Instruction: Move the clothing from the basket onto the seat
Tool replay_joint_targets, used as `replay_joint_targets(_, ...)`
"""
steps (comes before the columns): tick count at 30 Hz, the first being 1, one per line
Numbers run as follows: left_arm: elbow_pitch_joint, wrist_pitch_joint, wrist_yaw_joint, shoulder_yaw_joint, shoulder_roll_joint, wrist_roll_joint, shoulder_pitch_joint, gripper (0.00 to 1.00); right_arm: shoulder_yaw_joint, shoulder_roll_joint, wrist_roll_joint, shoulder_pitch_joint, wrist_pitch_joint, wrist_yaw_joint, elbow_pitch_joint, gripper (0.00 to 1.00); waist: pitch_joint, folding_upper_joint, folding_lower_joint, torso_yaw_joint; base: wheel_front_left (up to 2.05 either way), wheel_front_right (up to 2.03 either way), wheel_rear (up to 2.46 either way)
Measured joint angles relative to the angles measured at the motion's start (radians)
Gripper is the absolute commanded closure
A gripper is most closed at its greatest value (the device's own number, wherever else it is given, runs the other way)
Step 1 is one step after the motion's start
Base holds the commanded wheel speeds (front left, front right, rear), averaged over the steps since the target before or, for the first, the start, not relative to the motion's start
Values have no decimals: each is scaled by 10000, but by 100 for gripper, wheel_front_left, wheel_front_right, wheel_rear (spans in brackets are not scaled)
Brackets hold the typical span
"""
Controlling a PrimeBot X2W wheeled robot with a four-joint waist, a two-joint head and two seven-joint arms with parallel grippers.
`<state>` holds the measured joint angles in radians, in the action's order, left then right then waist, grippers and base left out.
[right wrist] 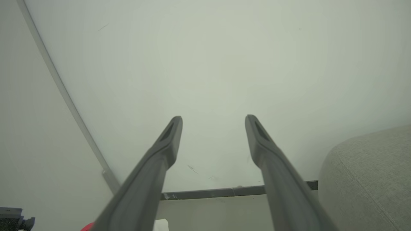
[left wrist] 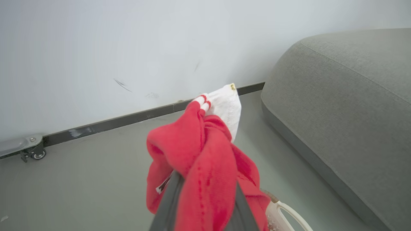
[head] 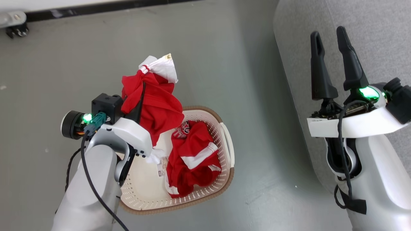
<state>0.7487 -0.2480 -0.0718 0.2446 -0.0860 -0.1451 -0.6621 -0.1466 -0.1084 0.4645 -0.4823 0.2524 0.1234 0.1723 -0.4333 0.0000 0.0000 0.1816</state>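
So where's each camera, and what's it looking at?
Head view: on the head, looking down at basket, floor, seat; left gripper and right gripper show.
Left wrist view: left wrist, looking along its fingers at the held garment, toward the wall.
Right wrist view: right wrist, facing the wall past its open fingers.
Both wrist views share seat and wall.

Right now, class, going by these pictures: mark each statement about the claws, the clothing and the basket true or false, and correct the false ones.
1. The left claw grips a red garment above the basket. True.
2. The basket is empty. False: a second garment lies in it.
3. The right claw is shut. False: it is open and holds nothing.
4. The basket stands on the floor beside the seat. True.
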Motion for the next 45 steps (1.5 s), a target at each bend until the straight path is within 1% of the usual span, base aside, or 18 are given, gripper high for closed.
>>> replay_joint_targets(19, -1785, 0, 21, -408, 42, -203, 1272, 100, -42, -382, 0, 942, 0, 0, 291, 0, 1465, 0, 0, -500, 0, 0, 0)
replay_joint_targets(23, -2079, 0, 105, -564, 10, -278, 1435, 100, -38, -487, 2, 1139, 0, 0, 332, 0, 1760, 0, -1, -603, 0, 0, 0)
replay_joint_targets(35, -2658, 0, 278, -688, 4, -372, 2214, 100, -10, -658, 17, 1776, 0, 0, 472, 0, 2567, 0, -1, -886, 0, 0, 0)
replay_joint_targets(45, -2972, 0, 280, -709, 17, -378, 2644, 100, 19, -815, 12, 2220, 0, 0, 481, 0, 3119, 0, -1, -1077, 0, 0, 0)
